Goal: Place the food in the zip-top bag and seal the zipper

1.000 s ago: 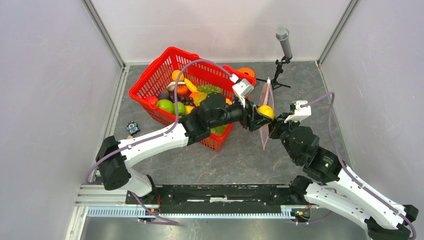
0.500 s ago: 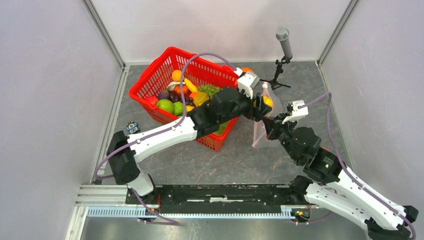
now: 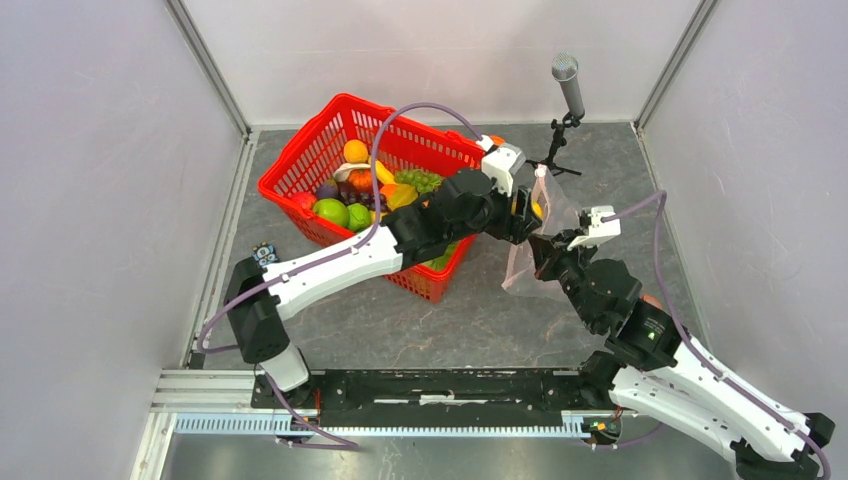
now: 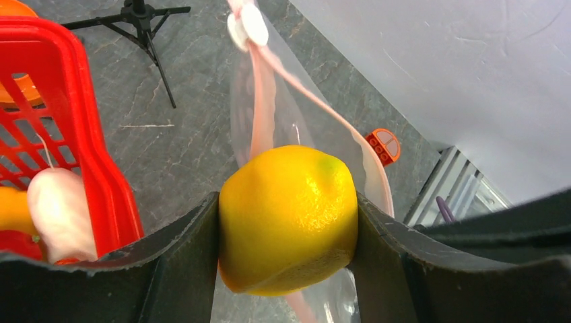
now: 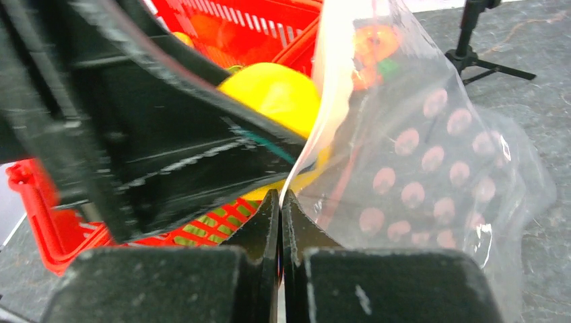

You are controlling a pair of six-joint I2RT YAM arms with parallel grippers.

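A yellow toy lemon (image 4: pixel 288 219) is clamped between the fingers of my left gripper (image 4: pixel 288 225), which is shut on it. It hangs at the open mouth of the clear zip-top bag (image 4: pixel 296 121), whose pale-pink zipper (image 4: pixel 262 111) runs up to a white slider. From above, the lemon (image 3: pixel 538 208) sits against the bag (image 3: pixel 520 268), to the right of the basket. My right gripper (image 5: pixel 281 202) is shut on the bag's edge (image 5: pixel 431 155) and holds it up off the table. More food (image 3: pixel 345 195) fills the red basket.
The red mesh basket (image 3: pixel 300 165) stands at the back left, under my left arm. A microphone on a small tripod (image 3: pixel 567 85) stands behind the bag. A flat orange object (image 4: pixel 382 145) lies on the floor beyond the bag. A small blue item (image 3: pixel 264 255) lies left of the basket.
My left arm has lowered the lemon a little at the bag's mouth. The bag has swung from standing edge-on to tilted and opened out, still in my right gripper.
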